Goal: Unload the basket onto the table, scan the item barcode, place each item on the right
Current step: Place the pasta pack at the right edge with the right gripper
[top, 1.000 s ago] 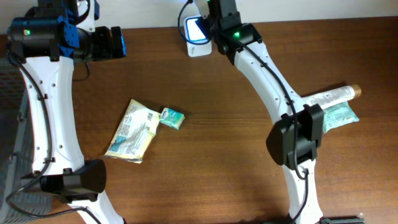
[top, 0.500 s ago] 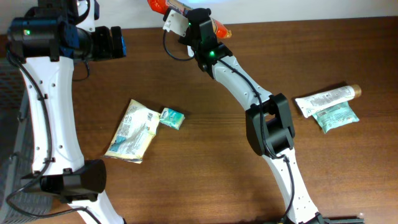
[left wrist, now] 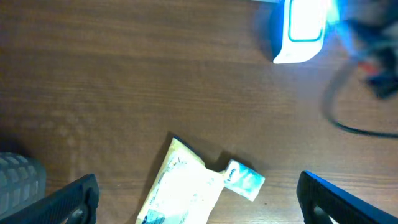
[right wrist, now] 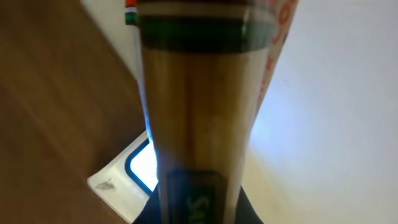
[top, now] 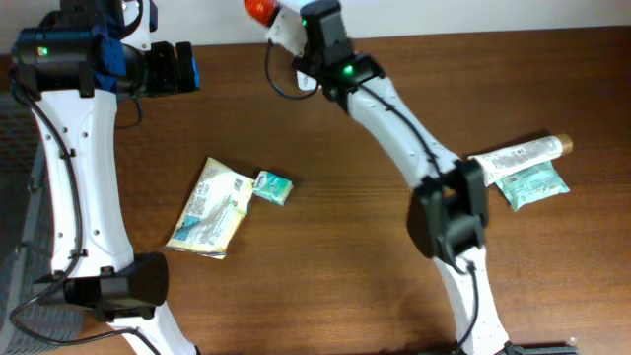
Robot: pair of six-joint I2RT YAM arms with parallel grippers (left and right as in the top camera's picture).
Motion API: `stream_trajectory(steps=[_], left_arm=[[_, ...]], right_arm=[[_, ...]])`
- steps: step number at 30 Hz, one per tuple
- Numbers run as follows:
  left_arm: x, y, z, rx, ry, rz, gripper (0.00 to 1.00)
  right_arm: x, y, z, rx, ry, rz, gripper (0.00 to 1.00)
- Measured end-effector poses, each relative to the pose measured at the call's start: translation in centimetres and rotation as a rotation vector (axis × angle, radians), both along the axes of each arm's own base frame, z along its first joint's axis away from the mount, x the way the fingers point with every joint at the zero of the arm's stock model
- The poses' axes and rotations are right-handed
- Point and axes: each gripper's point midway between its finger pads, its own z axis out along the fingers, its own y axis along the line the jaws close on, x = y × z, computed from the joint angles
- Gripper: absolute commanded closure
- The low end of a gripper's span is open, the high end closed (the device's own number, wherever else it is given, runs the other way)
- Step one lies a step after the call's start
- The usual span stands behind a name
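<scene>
My right gripper (top: 296, 30) reaches to the table's far edge at top centre and is shut on the item (right wrist: 199, 106), a tan tube-shaped pack with a dark green band and orange print. Its orange end (top: 258, 10) sticks out to the left in the overhead view. Just beneath the item lies the white scanner (right wrist: 134, 171) with its lit window; the left wrist view shows the scanner (left wrist: 301, 31) glowing blue. In the overhead view the right arm hides the scanner. No barcode shows. My left gripper (top: 175, 67) hangs open at the far left, holding nothing.
A yellowish packet (top: 209, 207) and a small teal packet (top: 272, 187) lie left of centre, below my left gripper (left wrist: 199, 202). A white tube (top: 518, 155) and a teal pouch (top: 534, 183) lie at the right. A dark cable (left wrist: 354, 124) loops from my right wrist.
The right arm swung left and part-way back, turning the item over the scanner. The scanner, in sight overhead a second ago, is now covered. The left arm has not moved.
</scene>
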Motion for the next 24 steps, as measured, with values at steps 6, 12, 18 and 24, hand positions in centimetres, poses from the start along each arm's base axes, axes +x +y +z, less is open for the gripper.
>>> stream_trajectory(steps=[6,12,18,24], left_arm=[[0.0,0.0,0.0,0.000,-0.001,0.000,0.01],[0.0,0.0,0.0,0.000,-0.002,0.000,0.01],[0.0,0.0,0.0,0.000,-0.001,0.000,0.01],[0.0,0.0,0.0,0.000,-0.001,0.000,0.01]], right_arm=[[-12.9,-10.9,10.5,0.426,0.355,-0.416,0.96],[-13.5,-26.0,-1.9,0.923,0.843,-1.021,0.96],[-13.2,-37.6,-13.9,1.236,0.780,-1.344,0.80],[-14.3,-38.5,-14.8,1.239,0.813,-1.318,0.01]])
